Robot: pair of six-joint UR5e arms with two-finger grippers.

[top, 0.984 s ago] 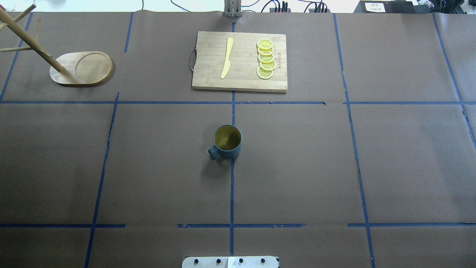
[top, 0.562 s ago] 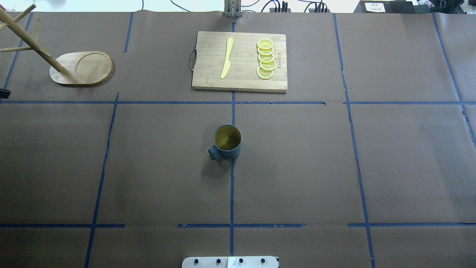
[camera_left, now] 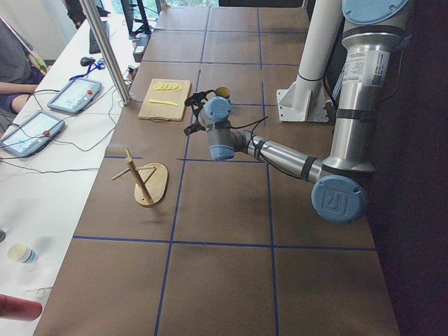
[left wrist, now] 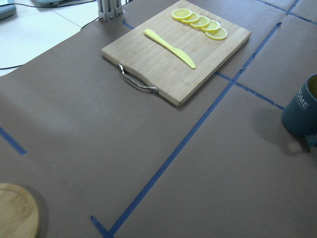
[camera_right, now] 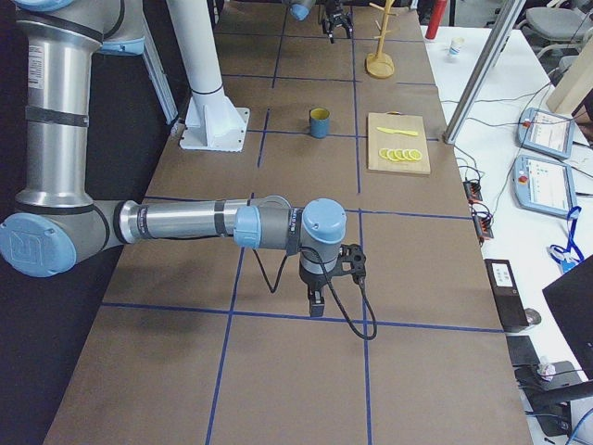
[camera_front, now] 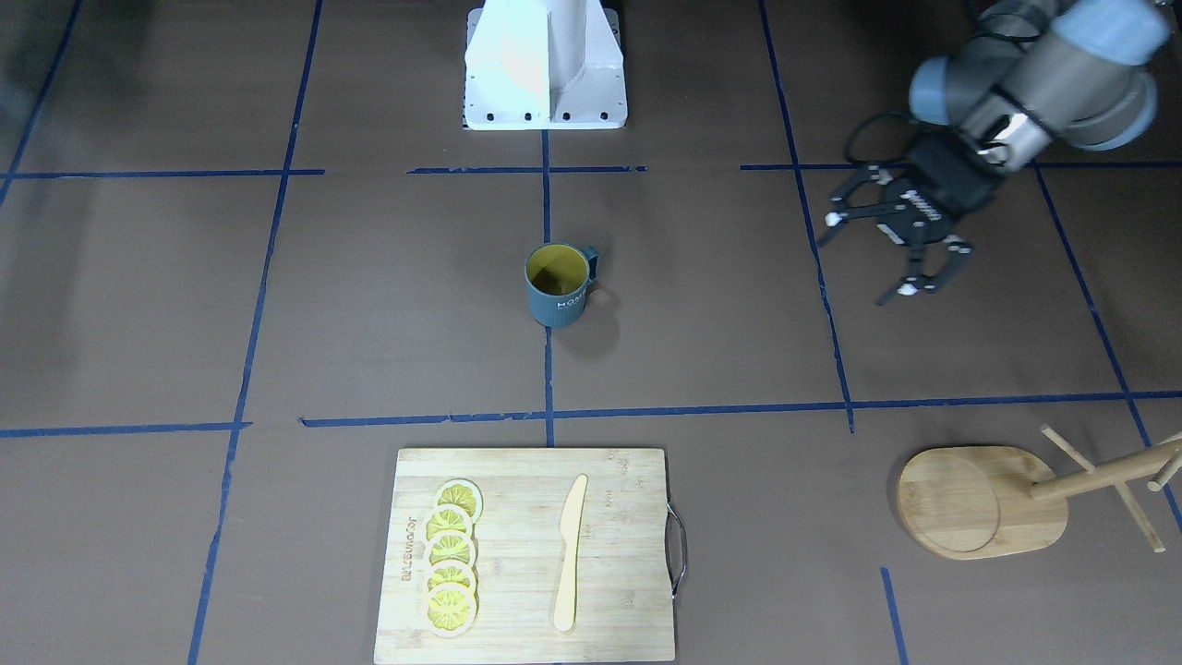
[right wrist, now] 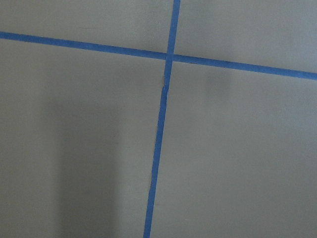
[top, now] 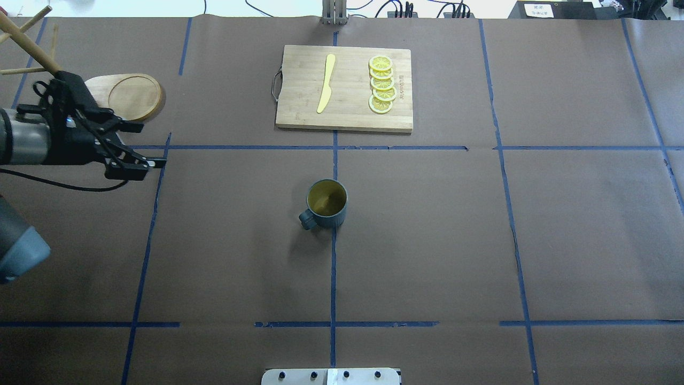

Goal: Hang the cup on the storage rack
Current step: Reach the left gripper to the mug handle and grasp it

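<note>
Approach is the step in hand, as I judge it: the left hand (top: 145,144) hovers near the worktop's (top: 427,240) left edge, fingers spread wide and holding nothing, aimed toward the cup (top: 327,202) but well apart from it. The cup stands upright at the worktop's centre on a blue tape line (top: 333,267), its handle turned toward the robot and its left. The next move calls for crossing to the cup and closing on its wall or rim in a way that leaves the handle free for a peg. The storage rack (top: 128,96) stands at the far left, just beyond the left hand. A bamboo cutting board (top: 299,107) with a yellow knife (top: 326,83) and 5 lemon slices (top: 382,85) lies beyond the cup, off that path. The right hand (camera_right: 320,292) shows only in a side view, low over bare paper; it is open.
</note>
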